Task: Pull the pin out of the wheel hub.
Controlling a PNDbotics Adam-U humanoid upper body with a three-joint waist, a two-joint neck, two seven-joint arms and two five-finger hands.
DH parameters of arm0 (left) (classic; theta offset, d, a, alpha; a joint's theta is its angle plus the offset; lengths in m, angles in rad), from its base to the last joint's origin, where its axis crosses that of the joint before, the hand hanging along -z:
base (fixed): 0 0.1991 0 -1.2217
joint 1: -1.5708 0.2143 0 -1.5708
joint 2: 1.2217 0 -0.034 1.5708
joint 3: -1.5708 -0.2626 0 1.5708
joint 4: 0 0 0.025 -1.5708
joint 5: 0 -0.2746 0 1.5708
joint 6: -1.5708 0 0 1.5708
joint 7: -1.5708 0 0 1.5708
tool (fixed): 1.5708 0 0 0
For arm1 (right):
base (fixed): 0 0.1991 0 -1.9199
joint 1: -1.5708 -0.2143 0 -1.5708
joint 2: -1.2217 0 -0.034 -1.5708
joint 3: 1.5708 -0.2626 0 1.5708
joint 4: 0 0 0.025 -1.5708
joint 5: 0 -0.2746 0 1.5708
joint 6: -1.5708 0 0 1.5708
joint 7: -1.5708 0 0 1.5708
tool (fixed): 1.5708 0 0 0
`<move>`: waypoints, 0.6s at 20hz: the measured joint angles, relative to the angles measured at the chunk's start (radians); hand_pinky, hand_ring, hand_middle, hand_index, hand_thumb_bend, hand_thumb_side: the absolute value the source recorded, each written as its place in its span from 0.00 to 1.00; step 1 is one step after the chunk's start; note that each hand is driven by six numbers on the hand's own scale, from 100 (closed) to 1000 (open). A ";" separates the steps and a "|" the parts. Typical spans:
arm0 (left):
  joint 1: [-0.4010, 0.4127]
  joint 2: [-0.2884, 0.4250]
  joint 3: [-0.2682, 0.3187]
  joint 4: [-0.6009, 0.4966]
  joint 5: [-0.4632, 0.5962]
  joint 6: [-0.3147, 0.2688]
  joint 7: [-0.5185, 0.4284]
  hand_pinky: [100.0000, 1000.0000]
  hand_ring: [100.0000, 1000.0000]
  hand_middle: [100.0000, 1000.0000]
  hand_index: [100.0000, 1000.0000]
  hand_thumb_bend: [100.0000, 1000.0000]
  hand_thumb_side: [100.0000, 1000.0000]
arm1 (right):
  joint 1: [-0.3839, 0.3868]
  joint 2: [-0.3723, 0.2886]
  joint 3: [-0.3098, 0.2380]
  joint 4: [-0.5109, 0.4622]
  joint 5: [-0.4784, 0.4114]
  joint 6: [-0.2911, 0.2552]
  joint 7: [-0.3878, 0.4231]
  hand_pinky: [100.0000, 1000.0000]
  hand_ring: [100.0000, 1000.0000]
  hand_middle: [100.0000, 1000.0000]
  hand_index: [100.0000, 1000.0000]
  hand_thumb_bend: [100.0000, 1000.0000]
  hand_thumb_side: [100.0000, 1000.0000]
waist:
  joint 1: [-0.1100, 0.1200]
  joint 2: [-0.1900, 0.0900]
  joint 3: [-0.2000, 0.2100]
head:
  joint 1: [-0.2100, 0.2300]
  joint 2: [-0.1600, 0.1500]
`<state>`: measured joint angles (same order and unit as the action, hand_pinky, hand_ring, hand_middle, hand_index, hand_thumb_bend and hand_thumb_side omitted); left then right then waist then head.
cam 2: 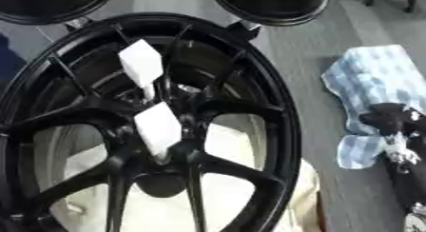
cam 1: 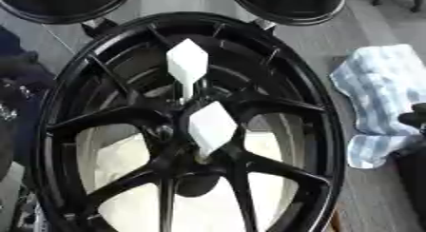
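Observation:
A large black spoked wheel (cam 1: 326, 131) lies flat and fills most of both views. Two white pins with diamond-shaped heads stand in its hub (cam 1: 170, 113): the upper pin (cam 1: 186, 62) on a thin stem, the lower pin (cam 1: 211, 126) just in front of it. My right hand (cam 2: 389, 120) rests far to the right on a striped cloth, fingers relaxed and holding nothing, well apart from the wheel. At the left edge a dark shape with silvery specks (cam 1: 10, 110) could be my left hand; it is too cut off to read.
Two more black wheels (cam 1: 60, 7) (cam 1: 291, 5) stand at the back, just beyond the big wheel's far rim. A blue-and-white striped cloth (cam 1: 379, 83) lies on the grey surface to the right. Pale padding (cam 1: 125, 155) shows through the spokes.

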<state>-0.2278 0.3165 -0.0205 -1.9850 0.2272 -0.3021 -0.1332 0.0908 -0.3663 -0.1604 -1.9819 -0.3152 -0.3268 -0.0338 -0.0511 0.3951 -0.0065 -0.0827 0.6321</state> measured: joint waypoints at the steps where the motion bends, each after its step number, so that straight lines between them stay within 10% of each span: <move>1: 0.000 0.000 0.000 0.000 0.000 0.000 0.000 0.76 0.93 0.65 0.80 0.00 0.68 | 0.004 -0.012 0.000 0.000 0.001 -0.013 0.000 0.71 0.62 0.60 0.49 0.13 0.30 | -0.001 0.000 0.000 | 0.000 0.000; 12: 0.007 0.002 0.000 0.000 -0.006 0.000 0.000 0.76 0.93 0.65 0.80 0.00 0.68 | 0.069 -0.286 -0.025 0.000 0.064 -0.269 0.033 0.73 0.68 0.65 0.56 0.14 0.24 | -0.009 -0.003 -0.008 | 0.002 0.009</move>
<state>-0.2205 0.3181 -0.0206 -1.9850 0.2213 -0.3021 -0.1332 0.1599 -0.6524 -0.1853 -1.9819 -0.2514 -0.5956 -0.0011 -0.0598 0.3918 -0.0145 -0.0804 0.6408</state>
